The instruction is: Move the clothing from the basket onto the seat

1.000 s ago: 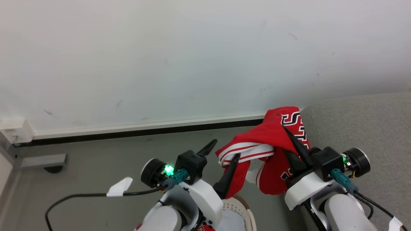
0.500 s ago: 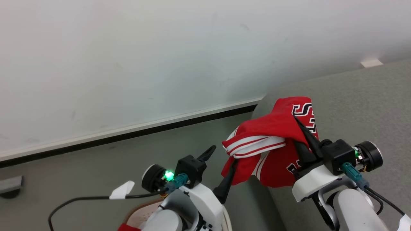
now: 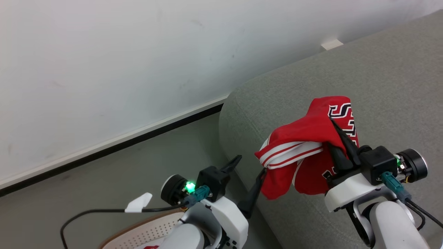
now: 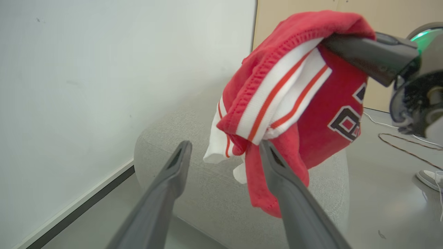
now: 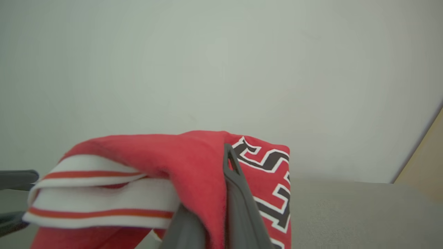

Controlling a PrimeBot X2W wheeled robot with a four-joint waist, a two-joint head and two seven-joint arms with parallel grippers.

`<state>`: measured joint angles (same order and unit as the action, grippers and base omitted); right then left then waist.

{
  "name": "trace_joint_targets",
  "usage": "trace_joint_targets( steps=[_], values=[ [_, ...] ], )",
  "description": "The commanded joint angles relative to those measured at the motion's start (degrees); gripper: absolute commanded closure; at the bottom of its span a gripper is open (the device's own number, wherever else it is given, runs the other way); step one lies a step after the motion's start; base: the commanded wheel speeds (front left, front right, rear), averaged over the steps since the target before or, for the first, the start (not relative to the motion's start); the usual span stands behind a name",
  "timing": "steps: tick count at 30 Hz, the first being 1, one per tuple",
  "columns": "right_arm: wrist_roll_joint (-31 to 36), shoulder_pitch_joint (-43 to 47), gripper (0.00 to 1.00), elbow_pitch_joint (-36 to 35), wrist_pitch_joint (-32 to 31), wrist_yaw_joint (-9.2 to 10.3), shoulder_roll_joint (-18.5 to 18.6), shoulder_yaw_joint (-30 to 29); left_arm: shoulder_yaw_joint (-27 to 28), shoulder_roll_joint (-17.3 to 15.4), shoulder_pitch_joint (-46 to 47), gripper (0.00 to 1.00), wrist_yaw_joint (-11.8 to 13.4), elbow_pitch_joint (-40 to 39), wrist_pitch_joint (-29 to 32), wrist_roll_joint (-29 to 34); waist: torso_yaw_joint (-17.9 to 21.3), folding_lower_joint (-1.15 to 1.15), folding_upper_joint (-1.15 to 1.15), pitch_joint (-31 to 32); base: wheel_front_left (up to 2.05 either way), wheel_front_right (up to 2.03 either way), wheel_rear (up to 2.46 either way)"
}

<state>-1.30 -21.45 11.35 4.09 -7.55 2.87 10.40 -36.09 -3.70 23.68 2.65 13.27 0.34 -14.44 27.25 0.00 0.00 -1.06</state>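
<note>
My right gripper [image 3: 337,136] is shut on red clothing [image 3: 304,148] with white-and-red striped trim and black lettering. It holds the bunch in the air over the rounded end of the grey seat [image 3: 380,76]. In the right wrist view the clothing [image 5: 166,162] drapes over my right gripper [image 5: 214,173], with the seat [image 5: 346,211] below. My left gripper [image 3: 249,171] stands open just left of the hanging cloth. In the left wrist view my left gripper [image 4: 223,152] frames the clothing's [image 4: 297,103] lower edge without closing on it. The basket [image 3: 138,235] shows at the bottom left, a scrap of red in it.
A white wall with a dark baseboard [image 3: 104,150] runs behind the grey floor [image 3: 138,173]. A black cable with a white tag [image 3: 138,204] trails from my left wrist. Cables [image 4: 401,141] lie on the floor beyond the seat.
The camera has swung right, so the seat takes up more of the picture and the basket sits lower left. The held clothing has moved from beside the seat to over its end.
</note>
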Motion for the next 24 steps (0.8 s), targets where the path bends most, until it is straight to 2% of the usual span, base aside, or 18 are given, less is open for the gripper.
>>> trace_joint_targets(
  steps=[1, 5, 11, 15, 19, 21, 24],
  values=[
    [0.3, 0.6, 1.0, -0.5, -0.1, 0.12, 0.0, -0.6, -0.2, -0.1, 0.8, 0.0, 0.2, 0.3, -0.4, -0.4, 1.1, 0.0, 0.0, -1.1, 0.0, 0.0, 0.0],
    [-0.1, -0.3, 1.0, -1.6, -0.3, 0.12, 0.0, -2.7, -1.1, 0.1, 2.4, 0.0, -0.2, 0.3, 0.1, -0.1, 1.0, 0.0, 0.0, -3.7, 0.0, 0.0, 0.0],
    [-1.2, -6.5, 1.0, -3.2, -0.4, 0.12, 0.4, -9.1, -2.9, 0.0, 8.5, 0.0, -1.6, -0.7, 2.4, 2.3, -1.3, 0.0, 0.0, -13.3, 0.0, 0.0, 0.0],
    [-1.9, -14.0, 1.0, -2.2, 0.1, 0.12, 3.1, -15.7, -4.3, 0.2, 14.5, 0.0, -3.2, -1.5, 4.0, 3.9, -4.2, 0.0, 0.0, -21.4, 0.0, 0.0, 0.0],
    [-0.9, -23.2, 1.0, 1.6, 0.0, 0.12, 7.9, -22.1, -5.7, 0.4, 20.4, 0.0, -4.7, -2.0, 4.7, 5.0, -7.2, 0.0, 0.0, -28.5, 0.0, 0.0, 0.0],
    [-0.7, -25.7, 1.0, 3.1, -0.2, 0.12, 9.1, -23.7, -6.0, 0.4, 21.8, 0.0, -4.9, -2.1, 4.8, 5.2, -8.0, 0.0, 0.0, -30.0, 0.0, 0.0, 0.0],
    [2.0, -32.4, 1.0, 8.8, -0.4, 0.13, 14.2, -27.4, -6.9, 0.6, 25.2, 0.0, -5.1, -2.6, 4.8, 5.2, -10.4, 0.0, 0.0, -34.3, 0.0, 0.0, 0.0]
  ],
)
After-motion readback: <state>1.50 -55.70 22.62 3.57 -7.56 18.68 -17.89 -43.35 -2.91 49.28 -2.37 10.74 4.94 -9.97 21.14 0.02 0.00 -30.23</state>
